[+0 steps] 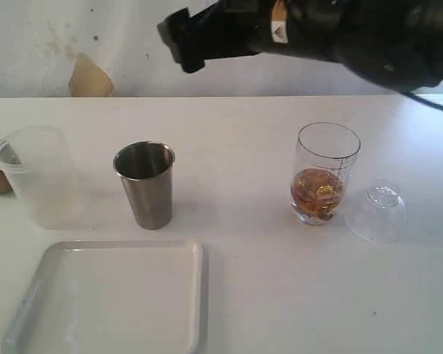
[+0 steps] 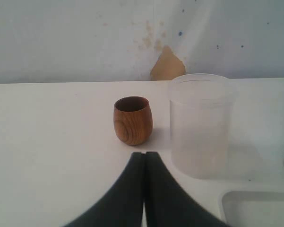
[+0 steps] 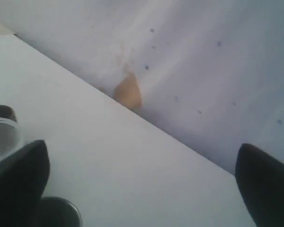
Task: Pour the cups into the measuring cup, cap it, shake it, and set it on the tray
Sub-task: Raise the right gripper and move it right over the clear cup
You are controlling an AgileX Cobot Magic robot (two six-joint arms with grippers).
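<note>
- The left gripper [image 2: 144,157] has its two fingers pressed together and holds nothing; it is low over the table [image 2: 47,142] and points toward the wooden cup [image 2: 133,120].
- The wooden cup stands upright near the frosted plastic cup [image 2: 201,125], with a gap between them.
- The right gripper [image 3: 142,156] is spread wide and empty, raised above the table near the wall [image 3: 203,56].
- The measuring cup [image 1: 324,173] stands upright on the right side, uncapped, with amber contents at its bottom.
- The dome cap [image 1: 376,214] lies just beside it.
- The steel tumbler [image 1: 145,184] stands between the frosted cup and the measuring cup.
- The tray [image 1: 29,310] lies flat in front of the tumbler.
</note>
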